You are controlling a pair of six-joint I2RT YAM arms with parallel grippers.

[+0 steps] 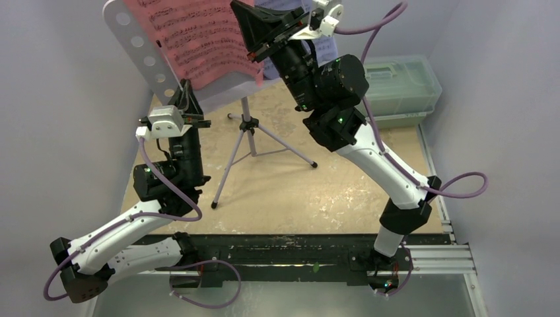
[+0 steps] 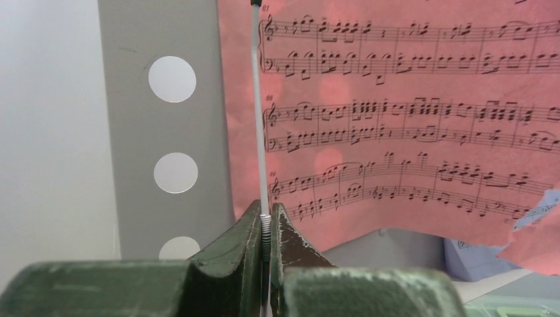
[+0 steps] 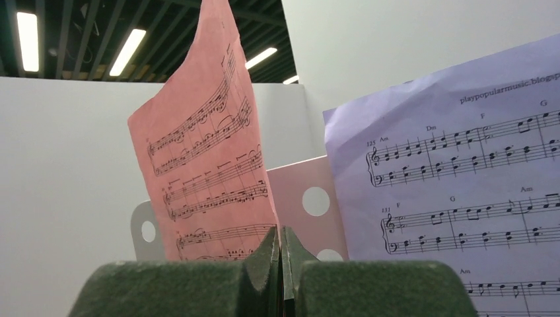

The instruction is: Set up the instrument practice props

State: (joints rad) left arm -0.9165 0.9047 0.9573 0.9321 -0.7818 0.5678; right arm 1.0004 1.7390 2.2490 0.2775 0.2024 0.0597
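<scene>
Two arms meet at the lavender music stand (image 2: 125,119), which stands upright on thin tripod legs (image 1: 229,166) a little left of the middle of the table; the pink sheet (image 1: 198,33) and the pale-blue sheet (image 3: 462,198) both rest on its desk, pink to the left; no metronome is in view. Your left gripper (image 2: 267,218) is clamped on the sprung foot of a thin white page-holder wire (image 2: 259,119) that rises across the pink sheet's left margin. Your right gripper (image 3: 280,234) has its jaws drawn together, apparently nipping the pink sheet's right edge, which curls away from the desk; the contact itself is hard to see.

Expect trouble if the two arms pull against each other; the paper would likely tear at the pinch, or the light stand could tip on its narrow legs. Let the wire go abruptly and its spring may snap it back and crease or dislodge the page; a sideways sweep of the right arm could brush the pale-blue sheet off the ledge.

The table (image 1: 297,191) is a scuffed tan board, flat and matte; plain pale walls (image 1: 59,132) close it in on three sides; a translucent green lidded box (image 1: 403,82) sits at the far right; the right wrist view shows strip lights on a dark ceiling above.
</scene>
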